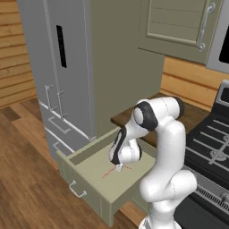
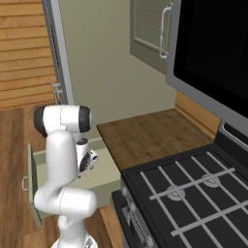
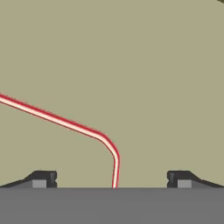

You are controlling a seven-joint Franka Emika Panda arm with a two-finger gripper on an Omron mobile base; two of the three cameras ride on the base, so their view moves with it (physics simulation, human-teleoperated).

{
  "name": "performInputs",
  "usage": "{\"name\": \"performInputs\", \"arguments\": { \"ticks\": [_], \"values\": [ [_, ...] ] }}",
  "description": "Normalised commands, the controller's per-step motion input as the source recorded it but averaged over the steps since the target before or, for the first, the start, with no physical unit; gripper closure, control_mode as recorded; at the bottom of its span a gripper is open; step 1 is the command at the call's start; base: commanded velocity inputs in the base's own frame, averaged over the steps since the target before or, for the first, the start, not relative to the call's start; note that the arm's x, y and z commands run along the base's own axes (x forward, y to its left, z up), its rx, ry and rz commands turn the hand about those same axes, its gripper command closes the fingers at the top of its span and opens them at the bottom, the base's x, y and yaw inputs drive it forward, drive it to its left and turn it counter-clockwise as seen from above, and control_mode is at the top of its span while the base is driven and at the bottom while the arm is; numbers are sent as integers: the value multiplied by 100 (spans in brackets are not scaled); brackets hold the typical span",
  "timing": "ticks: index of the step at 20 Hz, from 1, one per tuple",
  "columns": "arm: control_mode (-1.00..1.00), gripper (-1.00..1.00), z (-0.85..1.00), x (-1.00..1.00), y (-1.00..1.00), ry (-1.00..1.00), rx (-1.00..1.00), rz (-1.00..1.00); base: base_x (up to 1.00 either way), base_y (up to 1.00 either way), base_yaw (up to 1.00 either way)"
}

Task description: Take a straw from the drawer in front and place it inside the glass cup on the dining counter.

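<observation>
The drawer (image 1: 96,179) stands pulled out, its sage-green floor exposed, with the arm bent down into it. The gripper (image 1: 119,167) hangs low over the drawer floor, close above the straw (image 1: 109,172). In the hand view the straw (image 3: 65,123) lies flat on the floor: a long run from the left edge, a bend, then a short leg that passes down between the two fingertips (image 3: 43,179). The jaws stand wide apart, with nothing between them but that short leg, and no contact is evident. In the right base view the gripper (image 2: 86,170) sits over the drawer (image 2: 34,186) beside the arm's own links.

Judged stage: final descent before the grasp; the straw is not yet lifted.

Risks from here:
- The straw is very thin and flat on the floor. If the jaws close too high, they meet on nothing.
- If they close while pressing down hard, the tips may jam on the drawer floor.
- The short leg sits near the middle of the gap, but closing on the bend instead may roll or flick the straw aside.
- A grip on the short end leaves the long run hanging, so it may swing or catch the drawer wall on lift-out.
</observation>
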Motion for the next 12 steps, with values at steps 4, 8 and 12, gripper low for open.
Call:
{"name": "performInputs", "arguments": {
  "ticks": [4, 8, 12],
  "values": [
    [-100, -100, -17, 43, 0, 2, 0, 1, 0, 0, 0],
    [-100, -100, -40, 18, 0, 2, 0, 1, 0, 0, 0],
    [-100, -100, -56, 0, 0, 2, 0, 1, 0, 0, 0]
  ]
}}
